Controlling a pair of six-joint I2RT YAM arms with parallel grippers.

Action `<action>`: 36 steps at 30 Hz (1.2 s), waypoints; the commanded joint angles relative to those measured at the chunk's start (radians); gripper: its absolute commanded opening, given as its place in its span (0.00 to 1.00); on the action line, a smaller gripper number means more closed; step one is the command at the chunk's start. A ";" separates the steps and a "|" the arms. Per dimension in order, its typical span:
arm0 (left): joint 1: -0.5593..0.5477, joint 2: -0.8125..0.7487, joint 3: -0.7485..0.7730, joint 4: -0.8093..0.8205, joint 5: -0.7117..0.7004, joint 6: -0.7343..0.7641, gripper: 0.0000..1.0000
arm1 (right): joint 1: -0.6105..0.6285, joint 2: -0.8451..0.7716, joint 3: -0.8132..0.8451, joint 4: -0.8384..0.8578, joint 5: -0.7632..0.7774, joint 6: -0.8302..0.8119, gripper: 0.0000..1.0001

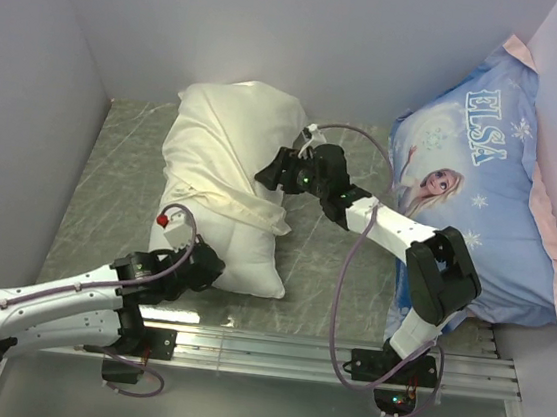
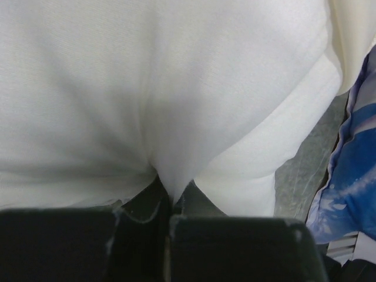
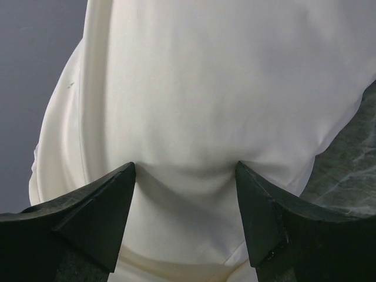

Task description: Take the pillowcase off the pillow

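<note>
The left gripper (image 2: pixel 170 202) is clenched on a fold of the white pillow (image 1: pixel 252 266), whose near end pokes out of the cream pillowcase (image 1: pixel 228 137) on the table (image 1: pixel 110 189). The right gripper (image 3: pixel 185 170) presses spread jaws into the case, grasping nothing. Stripping looks underway; next, the right gripper likely must pinch the case and draw it away.

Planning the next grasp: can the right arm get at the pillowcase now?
Likely yes: the right gripper is open, jaws pressed against the pillowcase, nothing between them; the left gripper is shut on the pillow.
</note>
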 commanded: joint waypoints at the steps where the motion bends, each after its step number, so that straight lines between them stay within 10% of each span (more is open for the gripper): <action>1: -0.002 -0.053 0.055 -0.182 0.055 0.063 0.00 | -0.038 -0.018 -0.020 0.066 0.040 0.061 0.76; 27: 0.035 -0.028 0.118 -0.187 0.138 0.158 0.00 | -0.133 0.165 -0.245 0.610 -0.093 0.581 0.59; 30: 0.040 -0.025 0.131 -0.190 0.140 0.166 0.00 | -0.133 0.181 -0.243 0.653 -0.104 0.611 0.45; 34: 0.046 -0.032 0.150 -0.214 0.135 0.174 0.00 | -0.142 0.165 -0.257 0.657 -0.076 0.617 0.00; 36: 0.050 -0.038 0.157 -0.228 0.132 0.181 0.00 | -0.158 0.145 -0.261 0.632 -0.064 0.612 0.00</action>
